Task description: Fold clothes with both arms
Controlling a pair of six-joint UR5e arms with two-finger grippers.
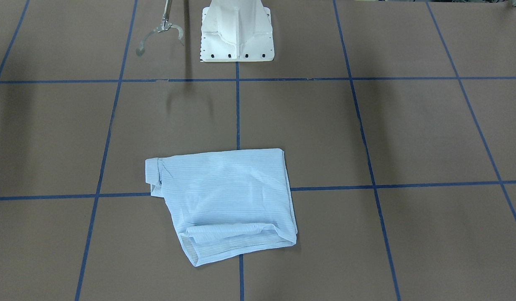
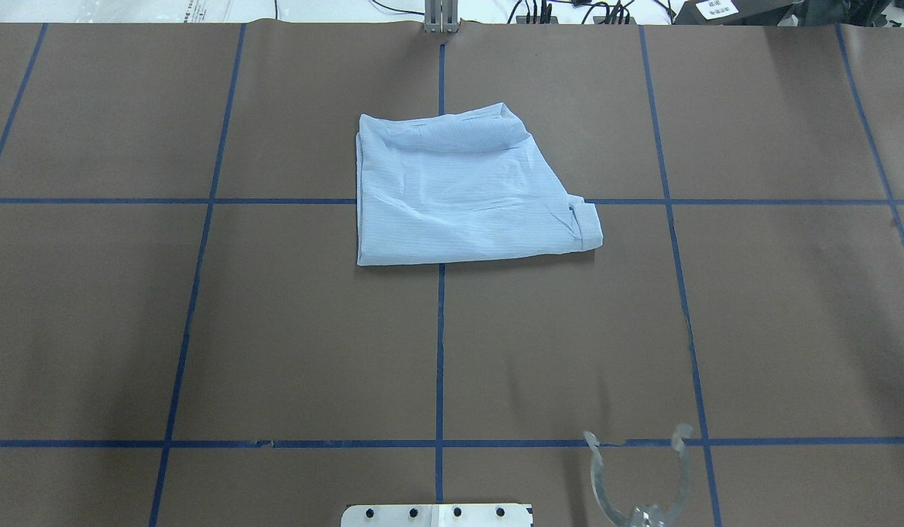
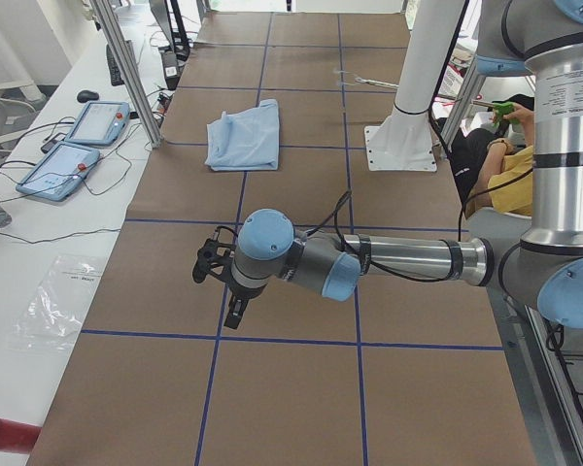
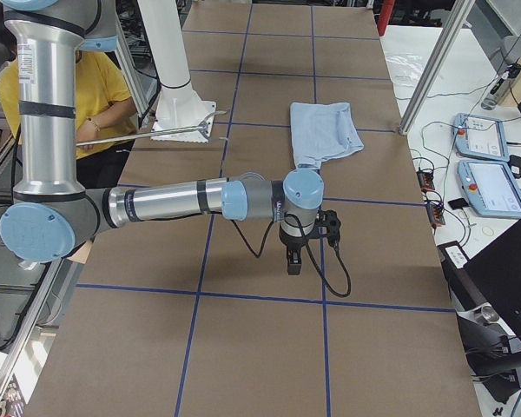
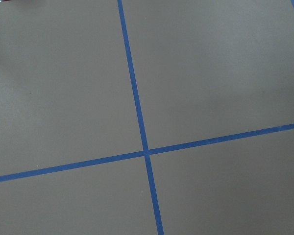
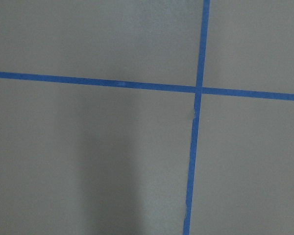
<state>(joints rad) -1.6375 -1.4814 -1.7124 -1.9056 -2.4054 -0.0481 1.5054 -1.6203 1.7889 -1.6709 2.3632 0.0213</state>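
The pale blue striped shirt lies folded into a compact packet on the brown table, on the centre tape line; it also shows in the overhead view and in both side views. Neither arm is over it. My left gripper shows only in the left side view, high over the table and far from the shirt. My right gripper shows only in the right side view, also far from the shirt. I cannot tell whether either is open or shut. Both wrist views show only bare table and blue tape.
A thin metal grabber pole with a claw reaches in near the white pedestal base. A person in yellow sits behind the robot. Teach pendants lie on the side bench. Blue tape lines grid the brown table.
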